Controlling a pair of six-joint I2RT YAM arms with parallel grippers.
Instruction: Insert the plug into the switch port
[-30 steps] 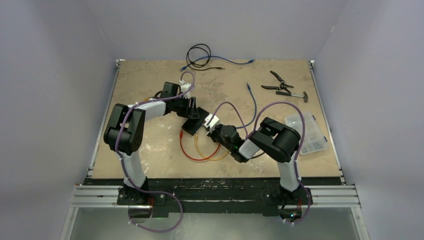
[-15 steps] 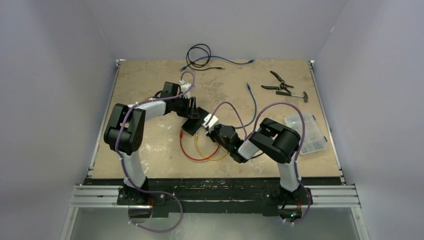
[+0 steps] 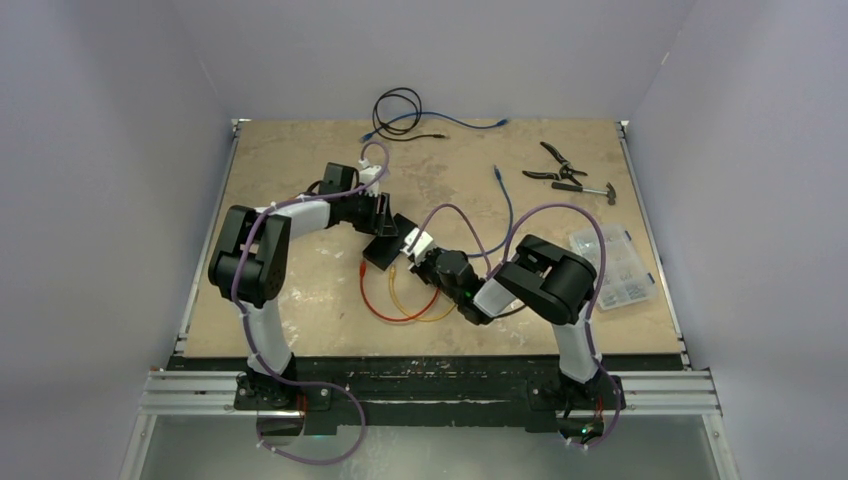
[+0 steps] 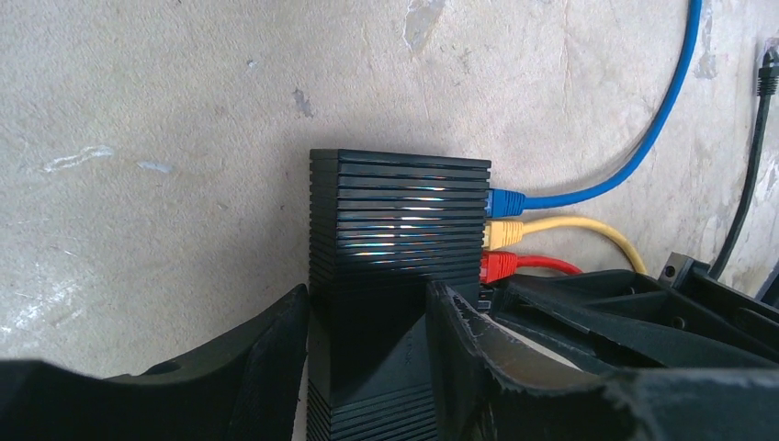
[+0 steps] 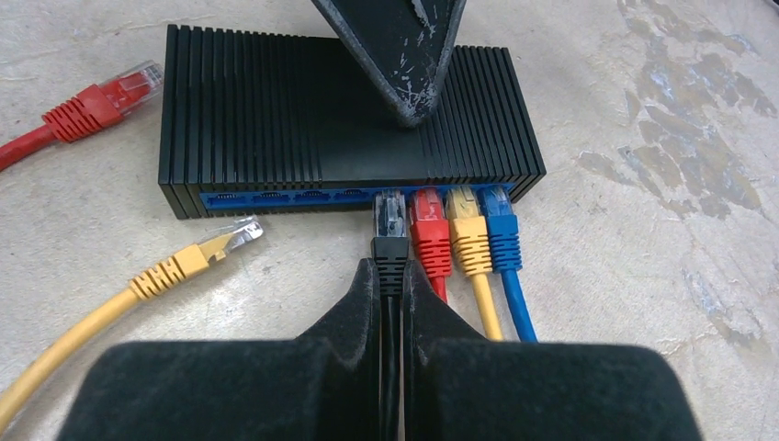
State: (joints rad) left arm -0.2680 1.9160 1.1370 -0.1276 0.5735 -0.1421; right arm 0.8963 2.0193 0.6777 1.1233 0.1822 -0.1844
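Observation:
The switch [image 5: 303, 110] is a flat black ribbed box with a blue port row facing my right wrist; it also shows in the top view [image 3: 385, 248] and the left wrist view [image 4: 400, 220]. My right gripper [image 5: 390, 276] is shut on the black plug [image 5: 390, 241] and its cable. The plug's clear head sits at the port mouth just left of the seated red plug [image 5: 430, 234], less deep than its neighbours. My left gripper [image 4: 367, 317] has its jaws apart: one finger lies along the switch's back edge and the other finger [image 5: 400, 55] rests on its top.
Yellow [image 5: 468, 239] and blue [image 5: 502, 239] plugs are seated right of the red one. A loose red plug [image 5: 110, 96] and a loose yellow plug [image 5: 202, 253] lie by the switch. Pliers [image 3: 552, 165], a clear parts box [image 3: 612, 265] and coiled cables [image 3: 400, 105] lie further off.
My right gripper has crept slightly left toward the switch with the black plug. The left arm and the switch have not visibly moved.

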